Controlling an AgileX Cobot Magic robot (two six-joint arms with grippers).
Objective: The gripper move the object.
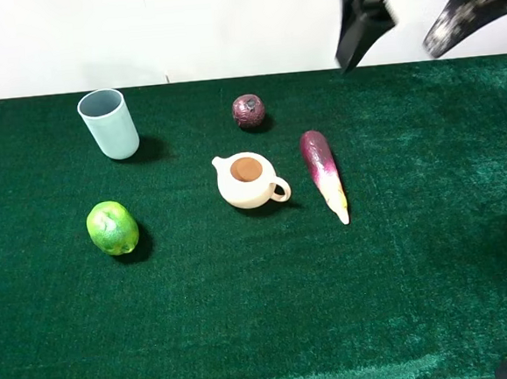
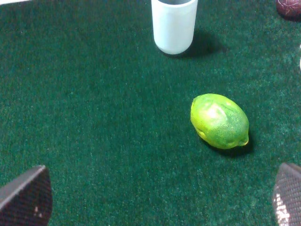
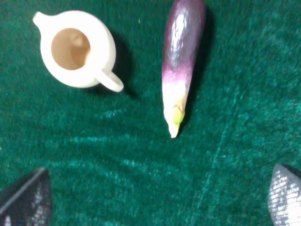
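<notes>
The toy eggplant (image 3: pixel 179 56) lies lengthwise ahead of the right gripper (image 3: pixel 155 197), pale tip toward its wide-spread, empty fingers (image 3: pixel 26 197); this arm is nearer.

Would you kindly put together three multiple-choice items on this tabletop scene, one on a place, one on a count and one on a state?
1. Where does the eggplant lie relative to the teapot in the high view?
A. to its left
B. to its right
C. on top of it

2. How many loose things sit on the green cloth?
A. three
B. five
C. seven

3. What state is the right gripper in?
A. open, holding nothing
B. shut on the eggplant
C. shut on the teapot

Answers: 1 B, the eggplant lies right of the teapot's handle, apart from it. 2 B, cup, lime, purple ball, teapot and eggplant. 3 A, its fingers stand wide apart over bare cloth.
</notes>
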